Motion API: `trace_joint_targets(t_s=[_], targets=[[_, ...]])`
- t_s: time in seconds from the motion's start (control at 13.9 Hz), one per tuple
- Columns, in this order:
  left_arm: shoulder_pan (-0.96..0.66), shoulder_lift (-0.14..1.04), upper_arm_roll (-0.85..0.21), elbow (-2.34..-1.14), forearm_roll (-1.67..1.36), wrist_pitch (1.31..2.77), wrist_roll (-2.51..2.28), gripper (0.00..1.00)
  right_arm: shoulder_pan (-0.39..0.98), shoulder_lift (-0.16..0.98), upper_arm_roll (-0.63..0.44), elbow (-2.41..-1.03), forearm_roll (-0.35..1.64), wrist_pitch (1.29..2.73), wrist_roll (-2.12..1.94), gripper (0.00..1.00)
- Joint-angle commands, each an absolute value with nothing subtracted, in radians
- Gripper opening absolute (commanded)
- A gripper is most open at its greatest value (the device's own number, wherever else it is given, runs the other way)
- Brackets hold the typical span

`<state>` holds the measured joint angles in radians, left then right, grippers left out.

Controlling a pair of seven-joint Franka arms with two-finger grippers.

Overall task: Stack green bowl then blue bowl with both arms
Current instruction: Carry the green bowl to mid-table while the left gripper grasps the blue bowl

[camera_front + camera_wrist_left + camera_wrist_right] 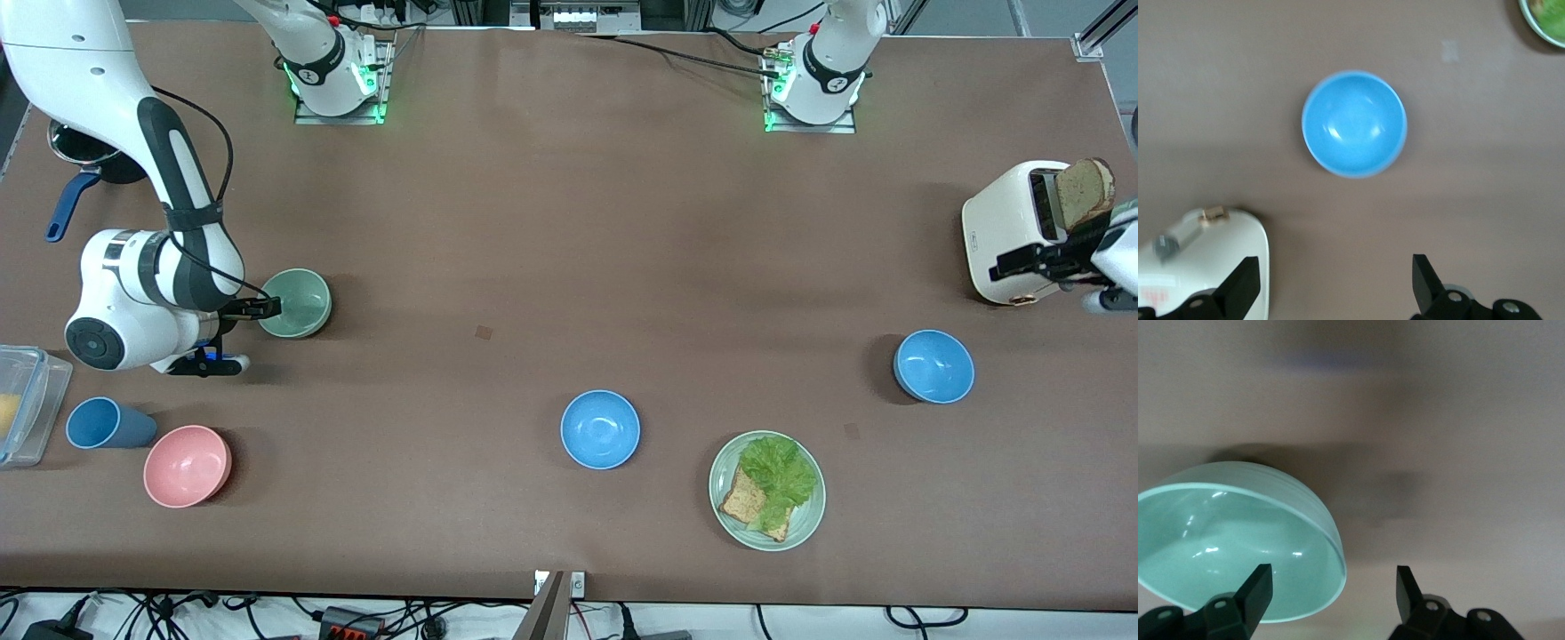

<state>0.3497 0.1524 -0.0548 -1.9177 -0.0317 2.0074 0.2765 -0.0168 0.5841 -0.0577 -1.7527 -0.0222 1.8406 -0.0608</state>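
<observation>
Bare table [533, 222] fills the frame's middle; the toaster [1009, 236] at the frame's right edge crowds the blue bowl [933, 365] below it.

Items on my table [569, 222], placed from the plate [805, 524] of lettuce [778, 471] and bread [745, 498]:
- White toaster [1005, 236], a slice [1085, 191] sticking up: farther from the front camera, toward my left arm's end.
- Pink bowl [187, 466], dark-blue cup [107, 424] standing beside it, clear container [22, 404]: toward my right arm's end.
- Dark pan, blue handle [67, 204]: that end too, farther back.
</observation>
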Motion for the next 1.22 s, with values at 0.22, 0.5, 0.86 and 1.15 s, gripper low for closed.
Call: trace_joint_targets(t_s=[0.22, 0.5, 0.86, 1.15], targets=[[0.410, 0.378, -0.061, -1.947, -0.021, 2.371, 0.411, 1.00, -0.034, 0.597, -0.049, -1.769, -0.028, 1.841, -0.063, 0.35], [0.410, 0.486, -0.063, -1.945, -0.015, 2.503, 0.413, 1.00, -0.026, 0.580, -0.038, -1.737, -0.002, 1.803, -0.106, 0.00], [0.400, 0.517, -0.071, -1.939, -0.014, 2.516, 0.413, 0.91, -0.002, 0.578, 0.168, -1.542, 0.069, 1.661, -0.050, 0.00], [0.402, 0.534, -0.071, -1.937, -0.012, 2.548, 0.471, 0.59, 0.210, 0.594, 0.199, -1.520, 0.098, 1.732, 0.133, 0.00]])
